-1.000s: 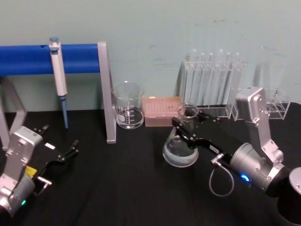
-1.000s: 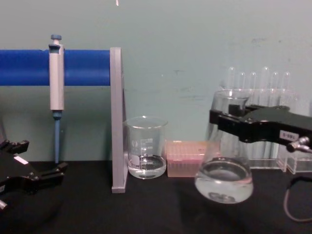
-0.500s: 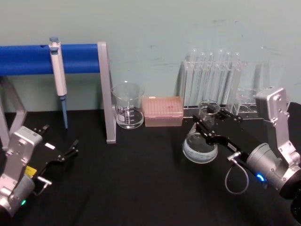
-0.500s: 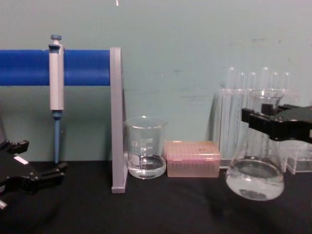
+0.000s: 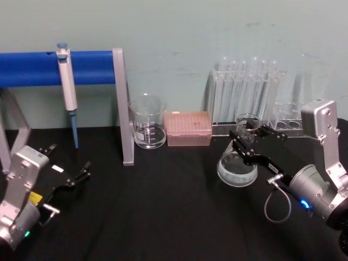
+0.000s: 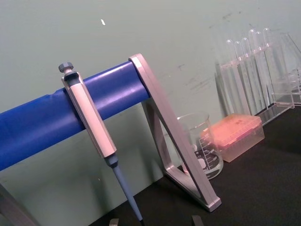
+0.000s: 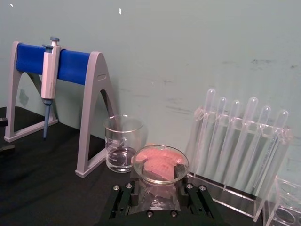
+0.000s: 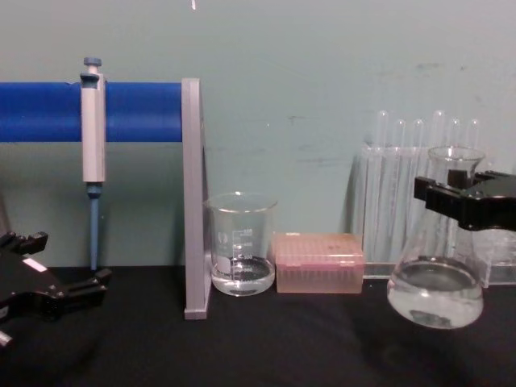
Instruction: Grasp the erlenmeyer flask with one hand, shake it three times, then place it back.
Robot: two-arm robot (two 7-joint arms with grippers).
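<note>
Right side of the black tabletop [image 5: 163, 217]: my right pincer [image 5: 247, 136] is clamped across the narrow neck of the clear glass conical flask [image 5: 236, 169], one flat jaw on either side, just under the flared rim. The flask leans, neck tipped back towards the clear rack of tall thin test tubes [image 5: 244, 100] that stands behind it. A shallow pool of clear liquid sits in the wide base. In the chest view the base looks slanted. I cannot tell whether its low edge touches the table.

The flask is to the right of the flat pink plastic box [image 5: 188, 128] and nearer to me than it, apart from it. The cylindrical glass beaker with printed marks [image 5: 148, 130] is left of the box, with a little clear liquid in it.

Left half: a grey-legged stand with a blue crossbar [image 5: 32, 68], with a grey and blue pipette [image 5: 67, 87] hanging from the bar, tip down.

My left pincer [image 5: 68, 162] is low at the near left edge of the table, well apart from all the glassware, jaws spread with nothing between them.
</note>
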